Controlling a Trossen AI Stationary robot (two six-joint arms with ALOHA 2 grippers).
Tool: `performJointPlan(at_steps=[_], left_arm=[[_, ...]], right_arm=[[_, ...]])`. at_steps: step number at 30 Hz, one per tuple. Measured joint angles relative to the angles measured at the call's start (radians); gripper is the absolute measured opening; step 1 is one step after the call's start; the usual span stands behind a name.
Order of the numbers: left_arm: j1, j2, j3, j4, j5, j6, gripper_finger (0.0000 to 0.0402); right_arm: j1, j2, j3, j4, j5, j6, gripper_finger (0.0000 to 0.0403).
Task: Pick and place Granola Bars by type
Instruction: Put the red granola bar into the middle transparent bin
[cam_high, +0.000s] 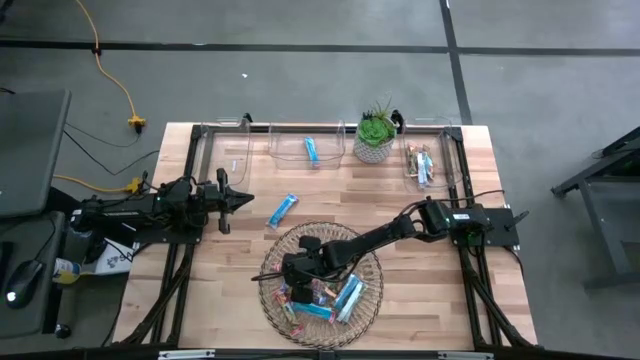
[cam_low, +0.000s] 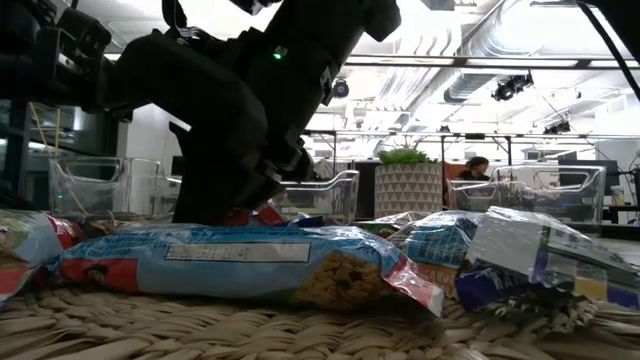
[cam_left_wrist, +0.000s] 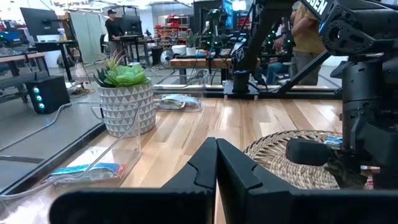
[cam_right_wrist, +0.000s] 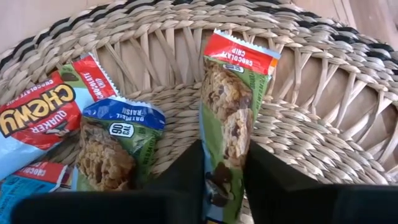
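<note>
Inside the woven basket (cam_right_wrist: 323, 124), the chocolate chip bar (cam_right_wrist: 231, 118) is straddled lengthwise by the right gripper (cam_right_wrist: 224, 180), its fingers narrowed against both long edges.

Overhead camera stares straight down on the table (cam_high: 400, 190), basket (cam_high: 275, 305) at six o'clock. Low camera sits inside that basket (cam_low: 200, 330), facing twelve. Right wrist camera hovers close above its weave (cam_right_wrist: 323, 112); left wrist camera sees it from nine.
</note>
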Motion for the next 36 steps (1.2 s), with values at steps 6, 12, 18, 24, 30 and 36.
performJointPlan(at_steps=[6,12,18,24,30,36], left_arm=[[0.000,0.000,0.000,0.000,0.000,0.000,0.0003],[0.000,0.000,0.000,0.000,0.000,0.000,0.0003],[0.000,0.000,0.000,0.000,0.000,0.000,0.0003],[0.000,0.000,0.000,0.000,0.000,0.000,0.0003],[0.000,0.000,0.000,0.000,0.000,0.000,0.0003],[0.000,0.000,0.000,0.000,0.000,0.000,0.0003]], right_arm=[[0.000,0.000,0.000,0.000,-0.005,0.000,0.0049],[-0.006,-0.016,-0.002,0.000,-0.026,-0.003,0.0049],[-0.023,-0.076,-0.003,0.026,-0.051,-0.016,0.0044],[-0.056,-0.152,-0.003,0.051,-0.061,-0.027,0.0036],[-0.096,-0.236,-0.002,0.066,-0.081,-0.026,0.0038],[-0.150,-0.337,-0.002,0.110,-0.120,-0.024,0.0031]])
